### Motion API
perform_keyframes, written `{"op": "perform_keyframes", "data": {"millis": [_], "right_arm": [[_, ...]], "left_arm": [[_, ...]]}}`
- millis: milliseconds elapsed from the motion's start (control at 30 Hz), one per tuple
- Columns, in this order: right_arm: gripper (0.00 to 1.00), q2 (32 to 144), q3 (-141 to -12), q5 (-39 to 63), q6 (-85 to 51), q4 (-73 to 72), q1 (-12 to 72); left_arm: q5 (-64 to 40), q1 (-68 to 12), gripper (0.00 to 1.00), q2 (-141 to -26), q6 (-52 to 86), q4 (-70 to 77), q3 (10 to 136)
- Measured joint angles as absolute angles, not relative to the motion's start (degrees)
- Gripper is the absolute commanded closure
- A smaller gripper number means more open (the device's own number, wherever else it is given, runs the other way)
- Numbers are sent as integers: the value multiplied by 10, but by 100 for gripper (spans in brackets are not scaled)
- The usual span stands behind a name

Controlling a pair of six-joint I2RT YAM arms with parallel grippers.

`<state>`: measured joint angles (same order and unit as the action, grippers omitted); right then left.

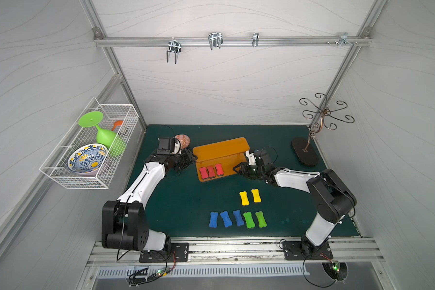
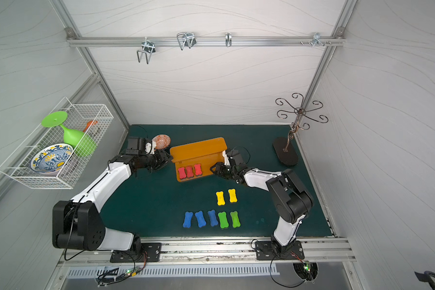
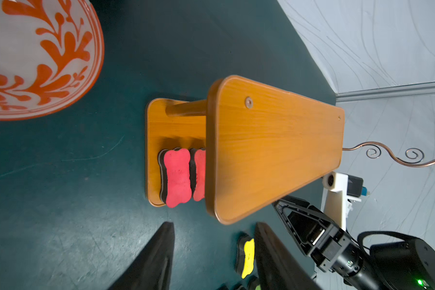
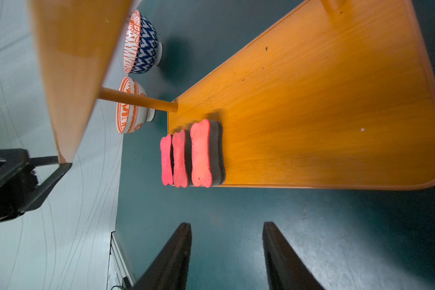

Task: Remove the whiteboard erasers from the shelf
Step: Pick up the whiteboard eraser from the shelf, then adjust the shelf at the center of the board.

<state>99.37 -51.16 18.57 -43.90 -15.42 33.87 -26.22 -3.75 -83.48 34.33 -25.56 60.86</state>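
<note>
At the left edge in a top view hangs the white wire basket (image 1: 68, 179). Right of it, just left of centre, my left gripper (image 1: 193, 158) sits close to the shelf's left end, its jaws spread with nothing between them. The shelf (image 1: 221, 148) stands mid-frame on the green mat (image 1: 181, 200). Three red erasers (image 1: 211, 172) lie side by side on its lower board, toward the left end. My right gripper (image 1: 237, 169) sits at the shelf's right end, jaws likewise apart and empty. In the lower middle of the frame, off the shelf, three blue erasers (image 1: 226, 219) lie in a row on the mat. Two green erasers (image 1: 254, 219) lie just right of them, and two yellow erasers (image 1: 250, 196) lie above the green.
</note>
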Motion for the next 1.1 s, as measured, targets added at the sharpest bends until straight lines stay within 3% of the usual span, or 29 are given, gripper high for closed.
{"op": "perform_keyframes", "data": {"millis": [500, 1100], "right_arm": [[47, 1006, -520, 217, -421, -154, 305], [50, 1122, -621, 182, -421, -162, 372]], "left_arm": [[-266, -109, 55, -879, 347, -245, 632], [-276, -115, 56, -878, 329, -251, 632]]}}
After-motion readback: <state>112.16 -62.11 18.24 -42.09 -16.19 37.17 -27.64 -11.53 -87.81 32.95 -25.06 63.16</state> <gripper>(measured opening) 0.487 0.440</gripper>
